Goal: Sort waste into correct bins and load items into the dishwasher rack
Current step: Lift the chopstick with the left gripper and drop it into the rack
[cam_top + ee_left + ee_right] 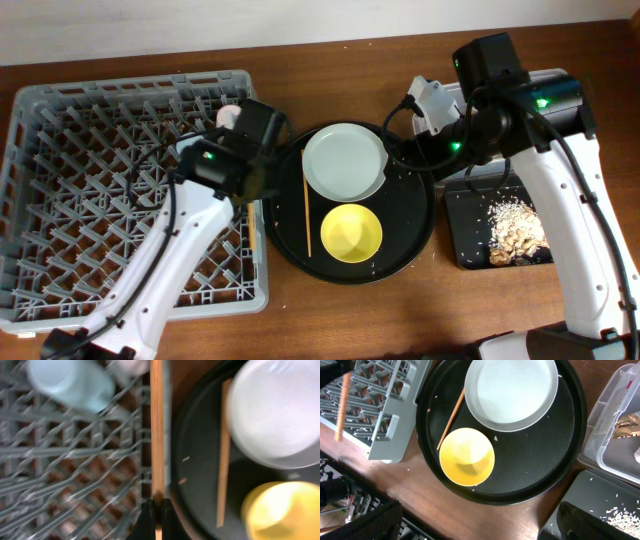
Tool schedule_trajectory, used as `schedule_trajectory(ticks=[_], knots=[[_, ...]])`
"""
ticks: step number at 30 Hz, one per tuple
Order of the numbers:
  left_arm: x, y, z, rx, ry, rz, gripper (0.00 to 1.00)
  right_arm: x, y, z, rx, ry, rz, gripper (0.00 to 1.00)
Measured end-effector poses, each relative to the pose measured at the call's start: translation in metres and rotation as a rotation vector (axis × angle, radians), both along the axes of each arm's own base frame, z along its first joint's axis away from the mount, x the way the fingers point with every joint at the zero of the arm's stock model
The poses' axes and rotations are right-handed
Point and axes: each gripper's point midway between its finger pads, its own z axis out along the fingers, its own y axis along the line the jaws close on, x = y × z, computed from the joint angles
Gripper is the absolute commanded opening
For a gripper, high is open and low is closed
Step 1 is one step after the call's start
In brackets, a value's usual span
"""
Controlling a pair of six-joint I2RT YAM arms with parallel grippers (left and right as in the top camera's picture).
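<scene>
My left gripper point(156, 512) is shut on a wooden chopstick point(157, 435) and holds it over the right edge of the grey dishwasher rack point(80, 200); in the overhead view it point(258, 180) is at that edge. A blue cup point(70, 382) stands in the rack. The second chopstick point(307, 215) lies on the round black tray point(410, 230) beside the pale plate point(343, 160) and yellow bowl point(351, 232). My right gripper point(480, 525) is open and empty above the tray's right side. The pink cup is not clearly seen.
A shallow black rectangular tray point(470, 250) at the right holds beige food scraps point(515, 230). A clear tub point(615, 435) behind it holds a brown-gold wrapper point(625, 430). Bare wood runs along the table's front.
</scene>
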Motion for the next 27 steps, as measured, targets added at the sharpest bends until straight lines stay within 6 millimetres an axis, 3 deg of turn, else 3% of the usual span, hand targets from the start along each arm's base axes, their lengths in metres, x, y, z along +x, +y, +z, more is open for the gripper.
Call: schedule_trajectory(ticks=[2,5,14,19,23,26,27], knots=[[-0.002,0.018,-0.006,0.036,0.046,0.008,0.0,0.0,0.0,0.0,0.0,0.0,0.0,0.99],[-0.003,0.028,-0.015,0.053,0.068,0.01,0.01,0.0,0.0,0.0,0.0,0.0,-0.001,0.99],[0.005,0.026,-0.05,0.049,0.048,0.001,0.01,0.0,0.0,0.0,0.0,0.0,-0.001,0.99],[0.009,0.024,-0.059,0.05,0.05,0.001,0.01,0.0,0.0,0.0,0.0,0.0,-0.001,0.99],[0.013,0.023,-0.079,0.066,0.087,0.003,0.01,0.0,0.0,0.0,0.0,0.001,0.0,0.99],[0.021,0.032,-0.081,0.074,0.076,0.032,0.02,0.0,0.0,0.0,0.0,0.0,-0.001,0.99],[0.022,0.037,-0.081,0.077,0.073,0.046,0.08,0.0,0.0,0.0,0.0,0.0,0.0,0.99]])
